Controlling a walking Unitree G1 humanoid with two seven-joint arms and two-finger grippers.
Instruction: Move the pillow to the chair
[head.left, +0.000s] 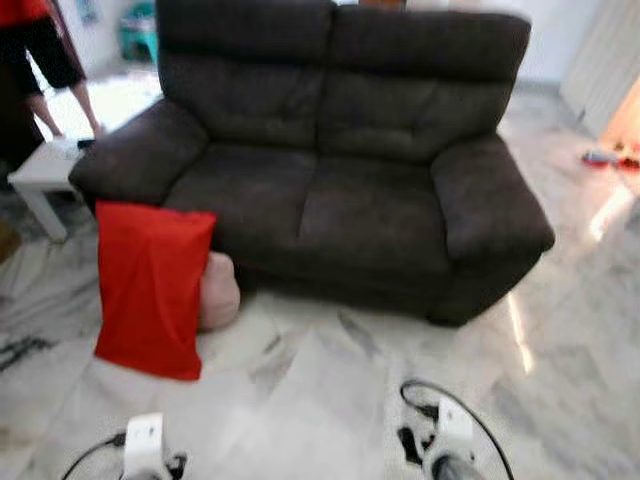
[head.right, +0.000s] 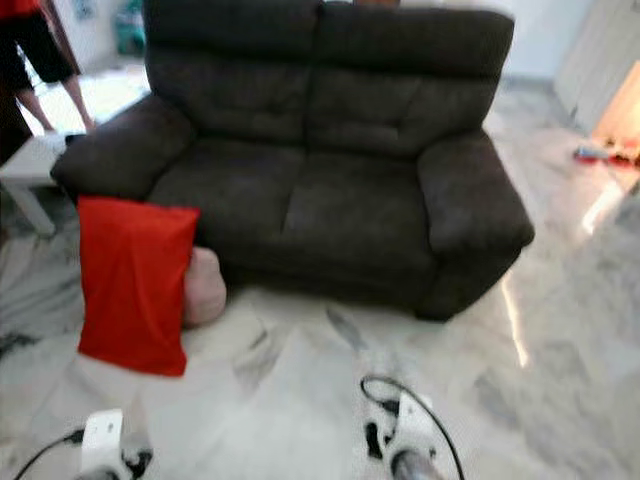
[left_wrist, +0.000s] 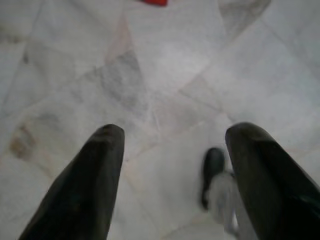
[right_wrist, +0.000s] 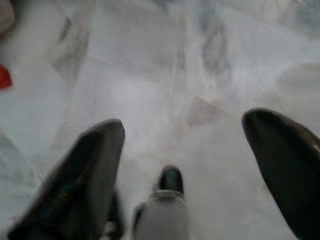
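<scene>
A red pillow (head.left: 150, 288) stands on the marble floor, leaning against the front left corner of a dark grey two-seat sofa (head.left: 330, 170). A pale pink cushion (head.left: 218, 290) is tucked behind it. Both my arms hang low at the bottom of the head views, left wrist (head.left: 145, 450) and right wrist (head.left: 450, 440). In the left wrist view my left gripper (left_wrist: 172, 137) is open over bare floor. My right gripper (right_wrist: 185, 130) is open too, also over floor. Neither holds anything.
A white side table (head.left: 40, 175) stands left of the sofa, with a person's legs (head.left: 55, 80) behind it. Small coloured items (head.left: 610, 155) lie on the floor at the far right. Marble floor (head.left: 330, 390) stretches between me and the sofa.
</scene>
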